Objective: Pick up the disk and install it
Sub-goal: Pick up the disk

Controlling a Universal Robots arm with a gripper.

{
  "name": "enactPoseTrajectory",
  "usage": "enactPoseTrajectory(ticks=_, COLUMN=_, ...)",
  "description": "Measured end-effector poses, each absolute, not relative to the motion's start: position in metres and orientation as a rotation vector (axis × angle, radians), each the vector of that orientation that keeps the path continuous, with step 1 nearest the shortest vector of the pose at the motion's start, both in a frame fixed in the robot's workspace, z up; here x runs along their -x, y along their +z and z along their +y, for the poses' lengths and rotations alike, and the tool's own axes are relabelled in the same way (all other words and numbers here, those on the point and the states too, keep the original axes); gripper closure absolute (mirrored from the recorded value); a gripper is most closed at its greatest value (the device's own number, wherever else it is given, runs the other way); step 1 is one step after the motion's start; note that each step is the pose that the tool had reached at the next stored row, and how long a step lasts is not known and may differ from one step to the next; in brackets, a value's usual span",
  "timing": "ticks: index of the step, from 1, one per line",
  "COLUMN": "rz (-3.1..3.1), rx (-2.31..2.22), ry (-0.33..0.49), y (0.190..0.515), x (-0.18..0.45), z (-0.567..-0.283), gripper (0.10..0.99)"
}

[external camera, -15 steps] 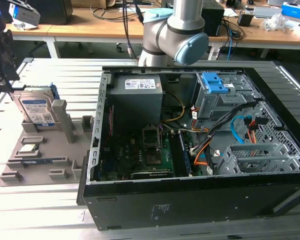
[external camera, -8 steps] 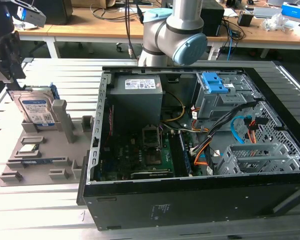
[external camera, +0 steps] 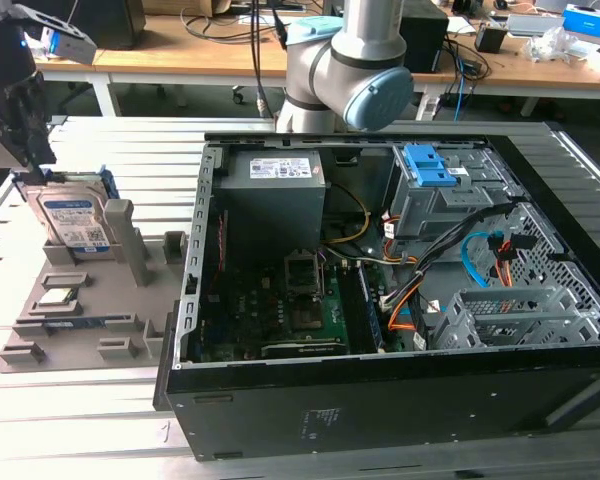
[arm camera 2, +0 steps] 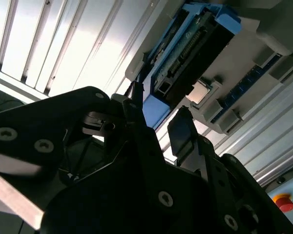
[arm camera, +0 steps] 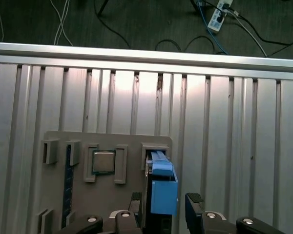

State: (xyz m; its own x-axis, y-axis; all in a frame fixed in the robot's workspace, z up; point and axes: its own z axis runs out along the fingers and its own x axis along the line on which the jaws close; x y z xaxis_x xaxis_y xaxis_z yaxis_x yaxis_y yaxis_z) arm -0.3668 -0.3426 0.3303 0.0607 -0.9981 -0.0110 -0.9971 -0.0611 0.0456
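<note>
I saw the disk (external camera: 75, 225) standing on edge in a slot of the grey fixture plate (external camera: 145, 300), outside the computer case (external camera: 380, 420) on the exterior view's left. Its silver face carried a white-and-blue label, and a bright blue carrier frame ran along its edges. In the first wrist view the disk (arm camera: 161, 187) showed edge-on, blue end uppermost.

The gripper (external camera: 38, 150) hung just above the disk, a little farther from the case. Its fingers (arm camera: 194, 202) were spread wide, one on each side of the blue end. A gap showed beside at least one of them, and they gripped nothing.

The plate also held a square processor chip (external camera: 58, 297) in a pocket, about as far from the case as the disk.

The case lay on its side with the panel off. Inside it, going right in the exterior view, sat:
- the grey power-supply box (external camera: 275, 185) against the far wall, with the mainboard (external camera: 280, 300) in front of it;
- a blue latch piece (external camera: 427, 165) on a metal drive cage (external camera: 435, 205);
- orange and blue cables (external camera: 485, 255);
- a second bare cage (external camera: 510, 315).
</note>
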Motion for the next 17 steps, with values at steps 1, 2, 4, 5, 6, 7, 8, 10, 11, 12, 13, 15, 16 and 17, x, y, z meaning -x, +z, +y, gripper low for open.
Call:
enactPoseTrajectory(ticks=1, rz=-2.135, rx=-2.269, ry=-0.061, y=0.328, x=0.367, z=-0.343, gripper=0.604)
enactPoseTrajectory(ticks=2, rz=-2.135, rx=-2.269, ry=-0.061, y=0.326, x=0.367, z=-0.343, gripper=0.604)
enactPoseTrajectory(ticks=4, rz=-2.135, rx=-2.269, ry=-0.061, y=0.321, x=0.367, z=-0.343, gripper=0.604)
enactPoseTrajectory(ticks=5, rz=-2.135, rx=-2.269, ry=-0.061, y=0.319, x=0.367, z=-0.343, gripper=0.604)
enactPoseTrajectory(ticks=6, rz=-2.135, rx=-2.269, ry=-0.061, y=0.316, x=0.367, z=-0.343, gripper=0.604)
enactPoseTrajectory(ticks=7, rz=-2.135, rx=-2.269, ry=-0.061, y=0.314, x=0.367, z=-0.343, gripper=0.604)
enactPoseTrajectory(ticks=8, rz=-2.135, rx=-2.269, ry=-0.061, y=0.312, x=0.367, z=-0.343, gripper=0.604)
enactPoseTrajectory(ticks=10, rz=-2.135, rx=-2.269, ry=-0.061, y=0.303, x=0.367, z=-0.343, gripper=0.604)
enactPoseTrajectory(ticks=11, rz=-2.135, rx=-2.269, ry=-0.061, y=0.300, x=0.367, z=-0.343, gripper=0.604)
enactPoseTrajectory(ticks=12, rz=-2.135, rx=-2.269, ry=-0.061, y=0.298, x=0.367, z=-0.343, gripper=0.604)
enactPoseTrajectory(ticks=13, rz=-2.135, rx=-2.269, ry=-0.061, y=0.296, x=0.367, z=-0.343, gripper=0.604)
enactPoseTrajectory(ticks=15, rz=-2.135, rx=-2.269, ry=-0.061, y=0.292, x=0.367, z=-0.343, gripper=0.604)
enactPoseTrajectory(ticks=16, rz=-2.135, rx=-2.269, ry=-0.061, y=0.290, x=0.367, z=-0.343, gripper=0.604)
enactPoseTrajectory(ticks=17, rz=-2.135, rx=-2.269, ry=-0.061, y=0.288, x=0.367, z=-0.343, gripper=0.604)
